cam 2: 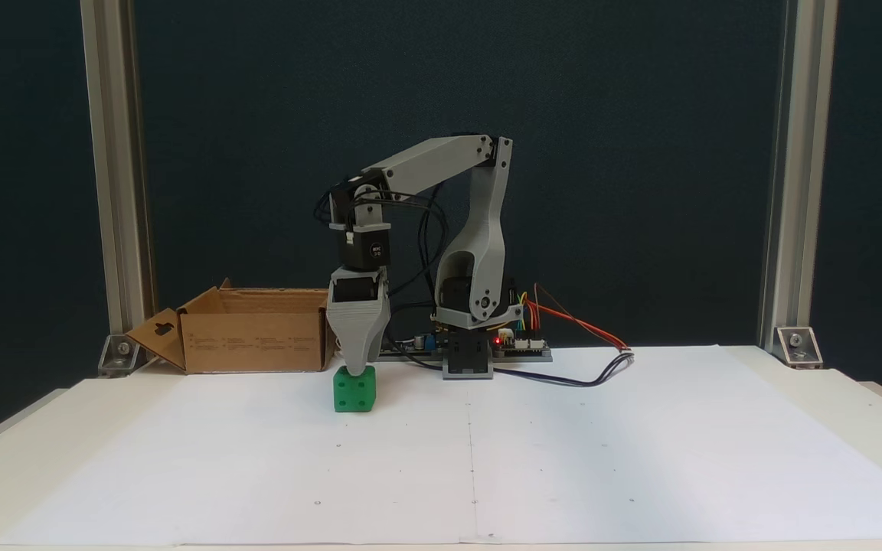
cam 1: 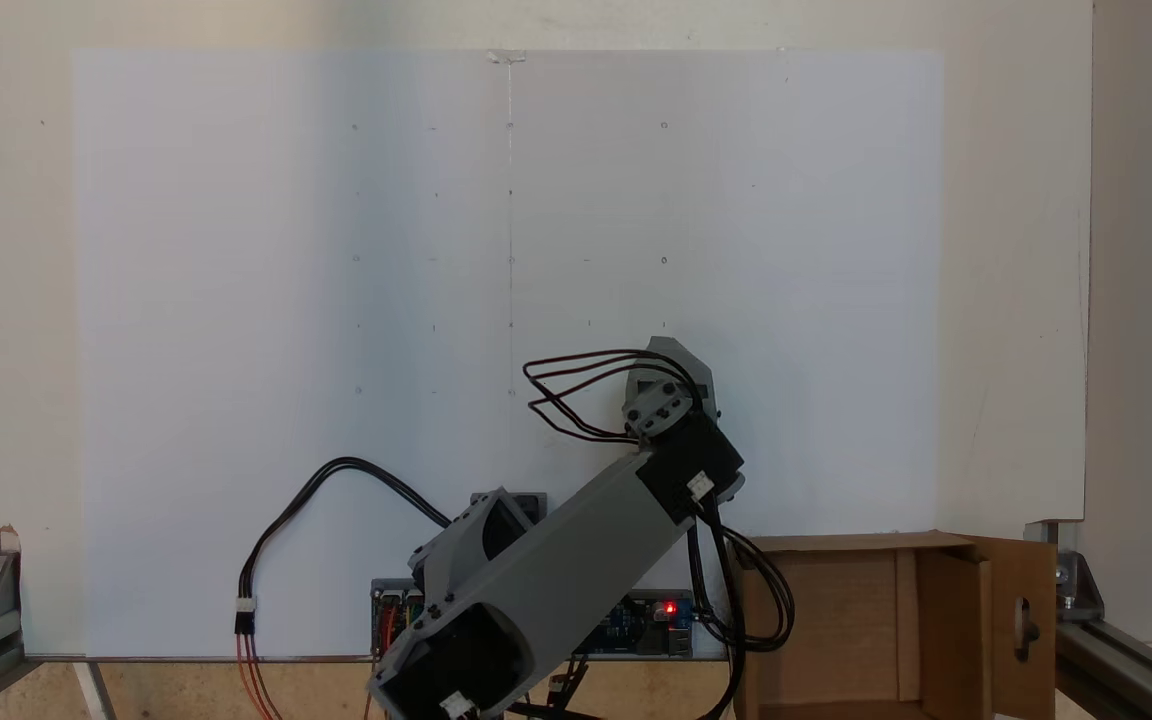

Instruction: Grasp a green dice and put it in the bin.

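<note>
The green dice (cam 2: 354,390) rests on the white paper, left of the arm's base in a fixed view. My gripper (cam 2: 357,369) points straight down, and its tip overlaps the top of the dice. Only one grey jaw face shows, so I cannot tell whether the jaws hold the dice. From above, the gripper (cam 1: 674,365) covers the dice. The bin, a brown cardboard box (cam 2: 249,330) with a slotted flap, stands behind and to the left of the dice. It also appears as the bin (cam 1: 836,620) at the lower right.
White paper sheet (cam 2: 563,444) covers the tabletop. The arm's base and a circuit board with a red light (cam 2: 498,340) sit at the back, with cables (cam 2: 586,375) trailing right. Aluminium posts (cam 2: 112,191) stand at both sides.
</note>
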### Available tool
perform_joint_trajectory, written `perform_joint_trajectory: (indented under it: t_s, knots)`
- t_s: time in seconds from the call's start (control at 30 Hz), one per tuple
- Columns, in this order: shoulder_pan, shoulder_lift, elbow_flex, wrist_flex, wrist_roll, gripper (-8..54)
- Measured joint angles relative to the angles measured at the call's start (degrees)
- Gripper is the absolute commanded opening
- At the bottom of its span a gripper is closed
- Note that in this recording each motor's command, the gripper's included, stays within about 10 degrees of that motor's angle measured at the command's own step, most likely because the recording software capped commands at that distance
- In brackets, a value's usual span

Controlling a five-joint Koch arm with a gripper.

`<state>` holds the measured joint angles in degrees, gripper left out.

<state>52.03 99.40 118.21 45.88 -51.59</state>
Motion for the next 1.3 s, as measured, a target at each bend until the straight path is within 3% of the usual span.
perform_joint_trajectory:
  t_s: [1.3]
  knots:
    - [-0.26, -5.01, 2.55, -6.24, 3.87, 42.4]
